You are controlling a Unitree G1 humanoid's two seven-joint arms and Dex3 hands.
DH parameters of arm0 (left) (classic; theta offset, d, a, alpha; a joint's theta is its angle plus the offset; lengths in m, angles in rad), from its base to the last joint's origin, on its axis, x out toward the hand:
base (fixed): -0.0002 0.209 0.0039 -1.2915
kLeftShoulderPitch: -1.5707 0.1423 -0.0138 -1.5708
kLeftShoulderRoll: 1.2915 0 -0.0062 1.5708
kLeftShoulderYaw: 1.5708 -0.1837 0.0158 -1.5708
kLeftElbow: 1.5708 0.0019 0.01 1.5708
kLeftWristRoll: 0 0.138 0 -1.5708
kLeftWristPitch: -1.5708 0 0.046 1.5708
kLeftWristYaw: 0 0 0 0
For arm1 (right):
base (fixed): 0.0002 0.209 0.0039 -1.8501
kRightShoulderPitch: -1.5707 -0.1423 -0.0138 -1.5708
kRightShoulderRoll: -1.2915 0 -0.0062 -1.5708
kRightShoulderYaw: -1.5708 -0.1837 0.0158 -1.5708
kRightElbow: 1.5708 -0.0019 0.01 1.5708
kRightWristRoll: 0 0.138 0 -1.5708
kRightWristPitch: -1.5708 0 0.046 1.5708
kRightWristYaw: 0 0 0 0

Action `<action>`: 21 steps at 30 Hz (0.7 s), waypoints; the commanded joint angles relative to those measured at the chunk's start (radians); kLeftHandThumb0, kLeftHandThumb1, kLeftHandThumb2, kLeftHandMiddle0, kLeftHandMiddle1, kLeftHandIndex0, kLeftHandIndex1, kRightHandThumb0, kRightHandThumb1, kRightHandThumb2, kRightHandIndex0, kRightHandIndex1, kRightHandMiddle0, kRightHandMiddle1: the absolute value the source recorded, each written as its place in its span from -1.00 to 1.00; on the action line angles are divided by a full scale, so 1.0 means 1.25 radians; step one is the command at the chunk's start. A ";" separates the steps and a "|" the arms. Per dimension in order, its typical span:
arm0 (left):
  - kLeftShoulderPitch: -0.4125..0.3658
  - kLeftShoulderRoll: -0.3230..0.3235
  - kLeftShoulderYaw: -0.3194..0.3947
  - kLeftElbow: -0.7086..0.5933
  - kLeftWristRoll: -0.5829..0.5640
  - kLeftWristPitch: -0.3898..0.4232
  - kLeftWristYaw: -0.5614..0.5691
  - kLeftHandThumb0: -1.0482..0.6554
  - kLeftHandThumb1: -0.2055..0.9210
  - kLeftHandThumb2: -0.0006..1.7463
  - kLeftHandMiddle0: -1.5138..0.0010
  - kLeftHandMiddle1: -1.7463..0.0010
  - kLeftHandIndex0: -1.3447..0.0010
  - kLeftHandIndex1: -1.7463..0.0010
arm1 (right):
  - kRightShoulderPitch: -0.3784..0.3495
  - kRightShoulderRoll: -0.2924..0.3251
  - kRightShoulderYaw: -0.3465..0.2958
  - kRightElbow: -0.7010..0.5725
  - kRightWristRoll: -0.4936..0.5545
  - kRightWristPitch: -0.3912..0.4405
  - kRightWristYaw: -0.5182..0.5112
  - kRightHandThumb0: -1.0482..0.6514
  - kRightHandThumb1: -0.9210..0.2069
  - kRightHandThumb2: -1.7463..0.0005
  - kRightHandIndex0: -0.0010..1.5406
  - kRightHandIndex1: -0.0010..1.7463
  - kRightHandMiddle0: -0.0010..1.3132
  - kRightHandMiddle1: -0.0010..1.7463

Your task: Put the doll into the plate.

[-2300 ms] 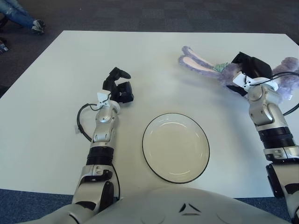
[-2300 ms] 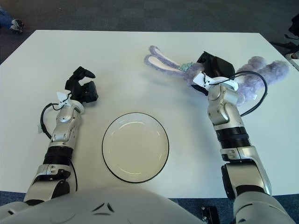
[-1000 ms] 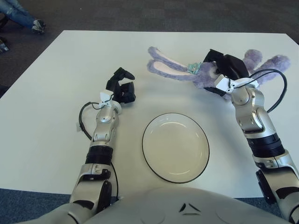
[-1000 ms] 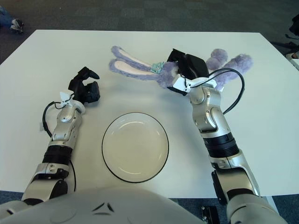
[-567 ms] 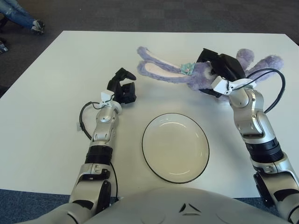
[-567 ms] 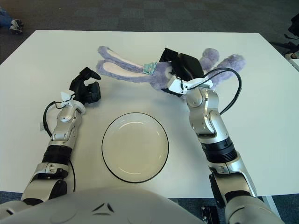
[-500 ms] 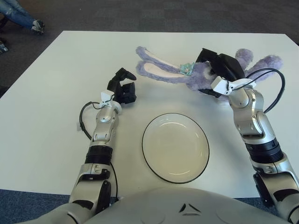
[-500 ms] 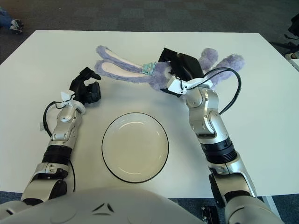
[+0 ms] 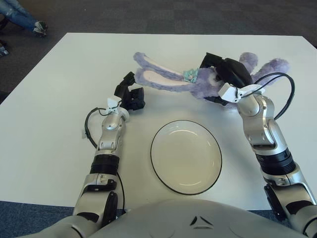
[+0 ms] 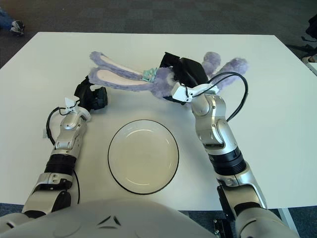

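Carrying leftward since earlier, my right hand [image 9: 225, 79] clenches the doll [image 9: 198, 82] at upper centre, above the plate [image 9: 186, 156]; left hand [image 9: 130, 96] curled, empty, beside its ears.

A purple long-eared doll [image 9: 198, 82] is beyond the empty, black-rimmed white plate [image 9: 186, 156], ears leftward.

White table [image 9: 54, 119] w/ black-rimmed plate [image 9: 186, 156] lying near front edge, purple bunny doll [image 9: 198, 82] further back.
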State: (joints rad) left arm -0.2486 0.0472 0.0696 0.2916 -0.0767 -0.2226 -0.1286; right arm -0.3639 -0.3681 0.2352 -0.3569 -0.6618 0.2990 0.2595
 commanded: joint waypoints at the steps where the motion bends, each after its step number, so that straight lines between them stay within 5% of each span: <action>1: 0.017 -0.001 -0.001 0.018 -0.012 -0.014 -0.014 -0.27 0.24 0.26 -0.54 -1.00 0.29 -1.00 | 0.000 0.018 0.018 -0.040 -0.027 0.020 0.012 0.24 0.70 -0.80 0.30 0.51 0.09 1.00; 12: 0.017 -0.006 -0.001 0.018 -0.027 -0.014 -0.022 -0.27 0.23 0.26 -0.54 -1.00 0.29 -1.00 | 0.011 0.026 0.049 -0.098 -0.069 0.054 0.065 0.23 0.65 -0.75 0.31 0.46 0.05 1.00; 21: 0.014 -0.003 -0.005 0.026 -0.022 -0.021 -0.022 -0.27 0.23 0.26 -0.55 -1.00 0.29 -1.00 | 0.042 0.030 0.039 -0.145 -0.021 0.036 0.100 0.23 0.64 -0.74 0.31 0.43 0.05 1.00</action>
State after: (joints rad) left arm -0.2499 0.0458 0.0662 0.2942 -0.1061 -0.2367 -0.1489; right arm -0.3240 -0.3346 0.2942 -0.4940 -0.7154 0.3582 0.3638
